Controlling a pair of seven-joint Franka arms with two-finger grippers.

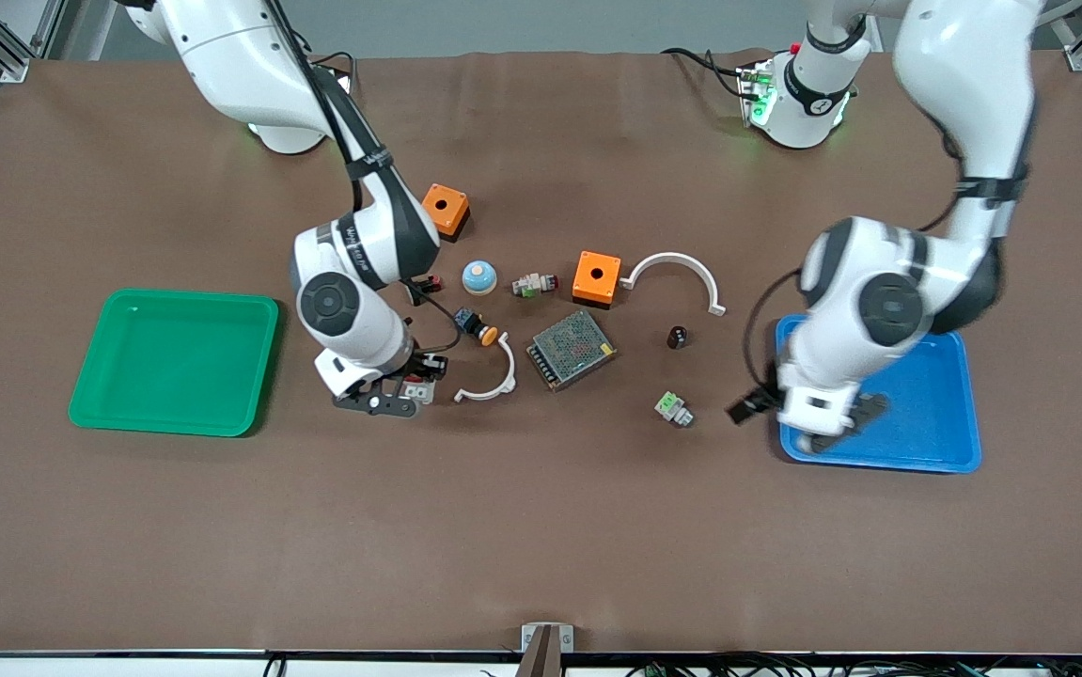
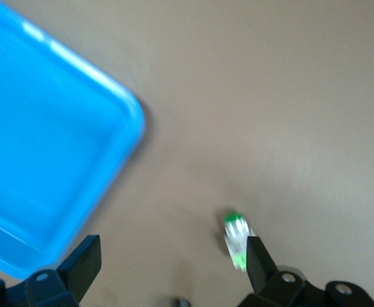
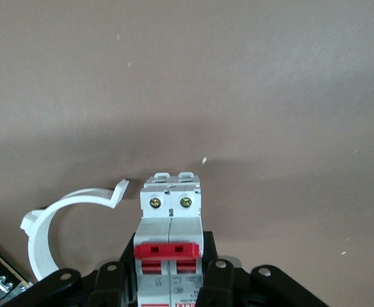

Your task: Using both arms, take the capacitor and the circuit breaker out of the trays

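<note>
The right end effector (image 1: pixel 390 395) grips the breaker (image 3: pixel 171 246), its fingers pressed against the block's two sides. The breaker is a white rectangular block made of two joined halves, each with a brass screw near its end, and a red lever bar runs across its face; small print marks the part nearest the fingers. In the front view only a bit of white and red (image 1: pixel 416 387) shows between the fingers, above the brown counter (image 1: pixel 541 527) between the green tray (image 1: pixel 89 404) and a small white clip (image 1: pixel 493 376).

The capacitor (image 1: pixel 678 337) is a tiny black stubby cylinder with pale marks on one end. It sits on the counter, apart from everything, nearer the front camera than the large white arc (image 1: pixel 682 268) and farther from it than the white-and-green connector (image 1: pixel 673 408).

The left end effector (image 1: pixel 823 414) hangs over the corner of the blue tray (image 1: pixel 935 461) that is toward the right arm's end of the counter. Its black fingers (image 2: pixel 81 259) are spread wide and hold nothing. The left wrist view shows the tray's rounded corner (image 2: pixel 126 109) and the connector (image 2: pixel 237 240) on the bare counter close to one fingertip.
</note>
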